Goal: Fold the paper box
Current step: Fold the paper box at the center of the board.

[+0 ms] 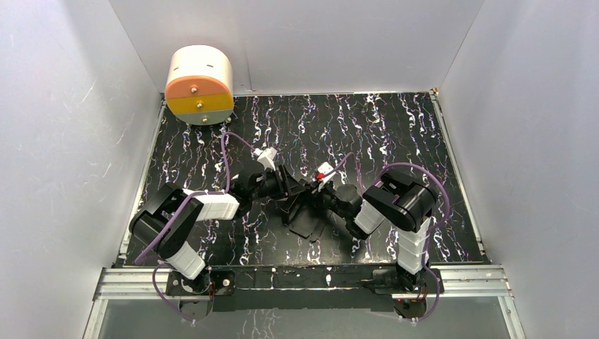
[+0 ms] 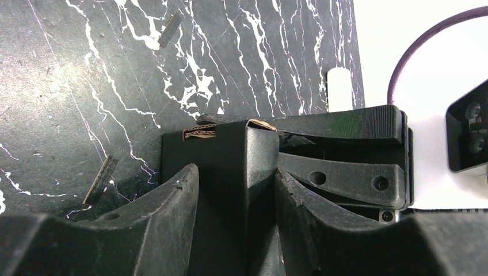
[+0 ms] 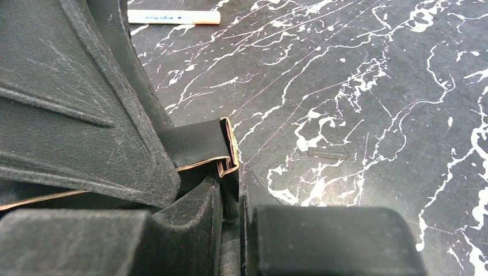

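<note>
The paper box (image 1: 305, 222) is matte black card, part folded, lying mid-table between both arms, with a flat flap towards the near edge. In the left wrist view an upright corner of the paper box (image 2: 218, 152), brown at its cut edge, stands between the spread fingers of my left gripper (image 2: 236, 169), which is open. My right gripper (image 3: 233, 184) is shut on a thin wall of the paper box (image 3: 195, 144). From above, the left gripper (image 1: 286, 185) and right gripper (image 1: 316, 192) meet nose to nose over the box.
A round white, orange and yellow drum (image 1: 200, 85) stands at the back left corner. Small card scraps (image 2: 100, 181) (image 3: 328, 152) lie on the marbled surface, and a white stick (image 3: 172, 17) lies further off. White walls enclose three sides.
</note>
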`<action>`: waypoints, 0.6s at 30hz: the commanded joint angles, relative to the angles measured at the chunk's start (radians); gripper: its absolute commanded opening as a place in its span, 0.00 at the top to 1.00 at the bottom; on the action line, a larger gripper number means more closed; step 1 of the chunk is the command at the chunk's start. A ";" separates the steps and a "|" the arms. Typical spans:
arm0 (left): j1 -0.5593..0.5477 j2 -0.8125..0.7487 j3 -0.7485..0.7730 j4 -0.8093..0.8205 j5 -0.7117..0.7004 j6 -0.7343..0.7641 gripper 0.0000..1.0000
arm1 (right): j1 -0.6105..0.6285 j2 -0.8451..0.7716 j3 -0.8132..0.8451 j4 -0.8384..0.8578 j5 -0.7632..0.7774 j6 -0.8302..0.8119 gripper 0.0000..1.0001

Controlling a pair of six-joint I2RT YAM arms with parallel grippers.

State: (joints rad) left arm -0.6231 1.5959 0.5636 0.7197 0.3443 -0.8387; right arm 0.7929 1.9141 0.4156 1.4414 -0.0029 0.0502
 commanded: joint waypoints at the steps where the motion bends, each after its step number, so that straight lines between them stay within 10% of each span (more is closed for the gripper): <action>1: -0.047 0.001 -0.004 0.001 0.273 -0.047 0.56 | 0.035 0.034 0.040 0.075 0.205 -0.003 1.00; 18: -0.070 -0.079 0.000 0.018 0.363 -0.060 0.65 | 0.157 0.102 0.057 0.104 0.590 -0.071 1.00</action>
State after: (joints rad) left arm -0.6140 1.5913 0.5625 0.7132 0.3645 -0.8150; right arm 0.9615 1.9850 0.4229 1.5475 0.4236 -0.0036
